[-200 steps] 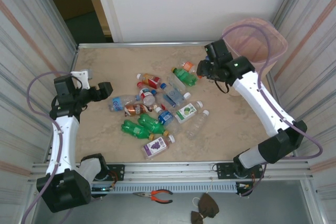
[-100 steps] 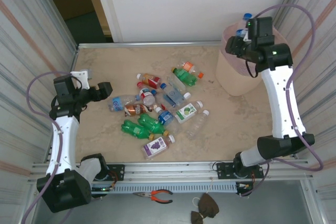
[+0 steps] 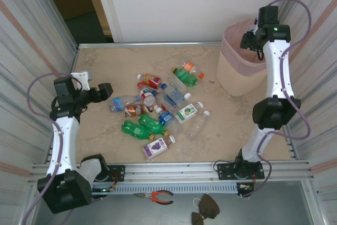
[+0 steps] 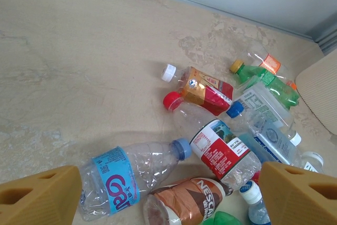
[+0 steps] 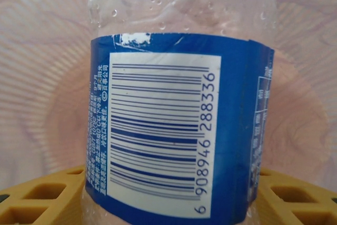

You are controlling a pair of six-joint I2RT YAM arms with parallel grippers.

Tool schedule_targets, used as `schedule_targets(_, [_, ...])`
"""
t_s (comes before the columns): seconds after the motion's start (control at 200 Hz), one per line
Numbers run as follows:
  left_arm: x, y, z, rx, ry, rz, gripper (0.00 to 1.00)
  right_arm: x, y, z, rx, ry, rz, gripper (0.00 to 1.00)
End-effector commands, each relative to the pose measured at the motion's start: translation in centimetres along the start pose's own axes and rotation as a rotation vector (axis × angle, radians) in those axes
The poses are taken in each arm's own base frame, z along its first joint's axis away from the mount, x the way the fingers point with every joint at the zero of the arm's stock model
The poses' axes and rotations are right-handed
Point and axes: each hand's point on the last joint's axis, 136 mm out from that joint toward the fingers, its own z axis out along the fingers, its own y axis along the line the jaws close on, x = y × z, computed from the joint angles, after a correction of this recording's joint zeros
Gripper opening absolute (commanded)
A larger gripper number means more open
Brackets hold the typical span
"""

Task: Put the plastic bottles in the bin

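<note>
Right wrist: right gripper (image 5: 168, 204) clamped on blue-label bottle (image 5: 174, 104) above bin (image 5: 37, 77) interior; bin contents hidden. Left gripper (image 4: 168, 196) jaws apart over bottles (image 4: 210, 146) on table (image 4: 79, 51).

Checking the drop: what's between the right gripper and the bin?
A clear, blue-labelled bottle, clamped in the right gripper, with the bin right behind it; the right wrist view shows this.
</note>
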Motion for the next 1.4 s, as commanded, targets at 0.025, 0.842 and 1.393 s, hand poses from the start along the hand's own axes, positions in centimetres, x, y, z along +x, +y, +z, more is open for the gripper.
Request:
schedule_targets(0.025, [0.0,0.0,-0.3,0.008,-0.002,0.010,0.88,1.6,-0.9,1.5,0.057,0.117,-0.101,0.60])
schedule_targets(0.842, [0.4,0.3,0.5,0.024,0.026,-0.027,0.86,12.7,-3.4,15.9,0.120,0.590,-0.092,0.66])
schedule_targets(1.393, [1.4,-0.2,1.4,0.031,0.093,-0.037,0.83,9.4,-2.4,10.4,0.084,0.461,-0.057,0.90])
